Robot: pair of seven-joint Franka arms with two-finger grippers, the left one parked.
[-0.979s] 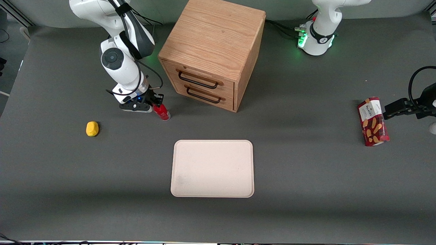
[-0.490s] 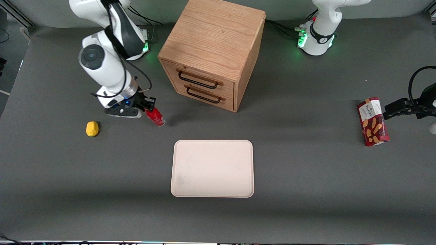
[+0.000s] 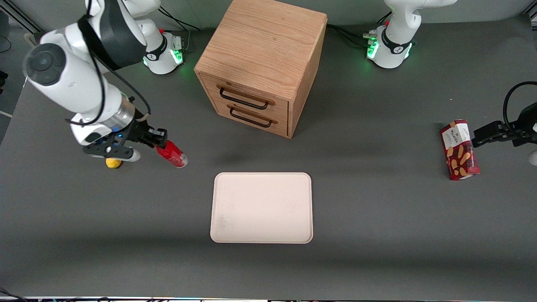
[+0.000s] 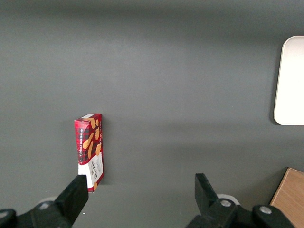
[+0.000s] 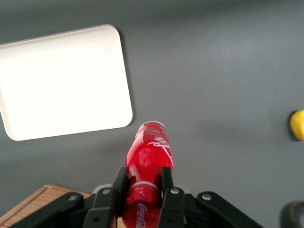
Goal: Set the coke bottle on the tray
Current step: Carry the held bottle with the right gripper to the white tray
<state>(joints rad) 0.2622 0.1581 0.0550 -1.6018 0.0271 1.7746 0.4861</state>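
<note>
The hand (image 3: 156, 141) is clamped on the neck of the small slim red coke bottle (image 3: 172, 154), held upright above the grey counter (image 3: 377, 209). The large flat cream-white tray (image 3: 261, 207) lies nearer the front camera, toward the parked arm's end, well apart.

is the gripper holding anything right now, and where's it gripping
Yes: the gripper holds the coke bottle, jaws shut on its upper part near the cap, lifted clear of the table and not yet over the tray.
</note>
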